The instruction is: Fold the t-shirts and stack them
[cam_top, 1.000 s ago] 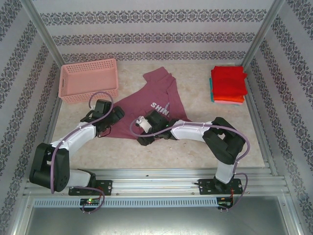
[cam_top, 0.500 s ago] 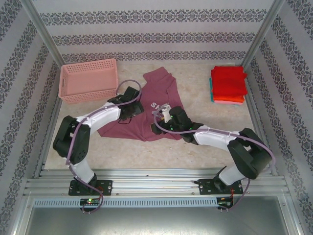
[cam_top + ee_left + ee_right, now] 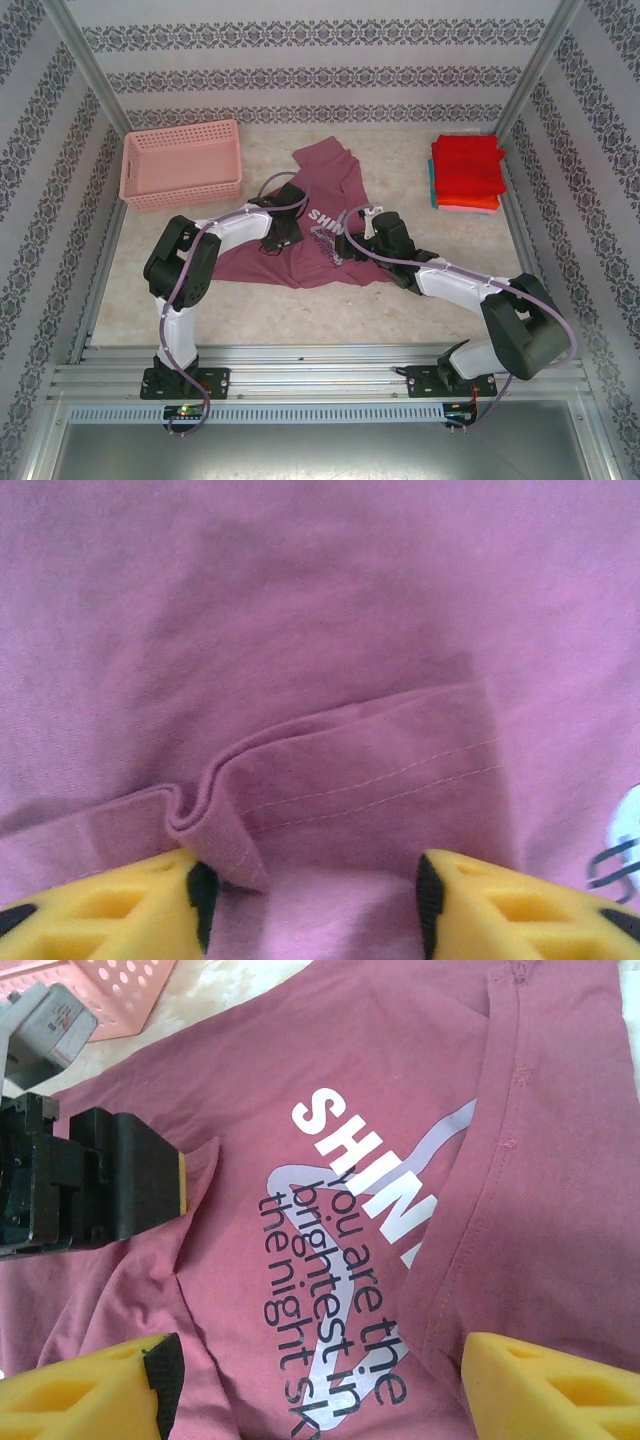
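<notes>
The maroon-plum t-shirt [image 3: 335, 180] lies crumpled and partly spread in the middle of the table, its white "SHINE" print [image 3: 372, 1175] facing up. My left gripper [image 3: 288, 232] is low over the shirt's left part, open, with a folded hemmed edge [image 3: 350, 785] lying between its yellow fingers [image 3: 120, 905]. My right gripper [image 3: 346, 246] hovers open over the print, its fingers [image 3: 555, 1390] astride the black lettering. The left gripper [image 3: 100, 1175] sits just left of the print in the right wrist view. Folded red, orange and teal t-shirts [image 3: 467, 172] are stacked at the back right.
A pink lattice basket [image 3: 182, 163] stands at the back left. Patterned walls close in the table on three sides, with metal posts in the back corners. Bare tabletop [image 3: 400, 300] lies in front of the shirt.
Both grippers have moved to the right and onto the maroon shirt: the left from the shirt's left edge to beside the print, the right from the near hem to over the print.
</notes>
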You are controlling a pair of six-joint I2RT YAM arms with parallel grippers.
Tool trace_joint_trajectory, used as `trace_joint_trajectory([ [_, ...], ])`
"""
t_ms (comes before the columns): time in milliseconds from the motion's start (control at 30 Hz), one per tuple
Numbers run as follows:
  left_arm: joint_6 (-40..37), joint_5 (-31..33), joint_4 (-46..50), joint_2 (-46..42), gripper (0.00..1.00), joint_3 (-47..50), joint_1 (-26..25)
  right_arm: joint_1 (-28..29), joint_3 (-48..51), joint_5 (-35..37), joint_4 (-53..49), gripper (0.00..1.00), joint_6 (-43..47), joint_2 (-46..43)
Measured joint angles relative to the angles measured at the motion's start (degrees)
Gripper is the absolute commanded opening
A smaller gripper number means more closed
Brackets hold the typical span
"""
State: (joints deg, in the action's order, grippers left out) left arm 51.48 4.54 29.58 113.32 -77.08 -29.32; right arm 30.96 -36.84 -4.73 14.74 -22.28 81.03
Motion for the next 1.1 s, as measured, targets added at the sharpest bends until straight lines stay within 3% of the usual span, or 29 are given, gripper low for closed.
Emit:
trace_joint_trajectory([
  [433,-4.4,6.5,8.3,0.9,0.65,-11.2,-4.4,0.0,0.0,0.0,0.0,0.74,-0.3,0.0],
  [733,-6.3,6.1,10.3,7.7,0.55,-14.1,-4.9,0.0,0.6,0.0,-0.5,0.74,-0.3,-0.3],
  [833,-6.6,6.0,10.9,9.4,0.46,-14.3,-4.9,-0.1,0.7,0.2,-0.9,0.74,-0.4,-0.7],
  [1000,-7.0,5.8,11.2,9.7,0.09,-14.4,-4.9,-0.3,0.7,0.5,-1.2,0.74,-0.3,-1.0],
  [1100,-7.0,6.1,11.0,8.9,0.02,-13.8,-4.9,-0.8,0.7,0.5,-1.4,0.74,-0.3,-1.0],
])
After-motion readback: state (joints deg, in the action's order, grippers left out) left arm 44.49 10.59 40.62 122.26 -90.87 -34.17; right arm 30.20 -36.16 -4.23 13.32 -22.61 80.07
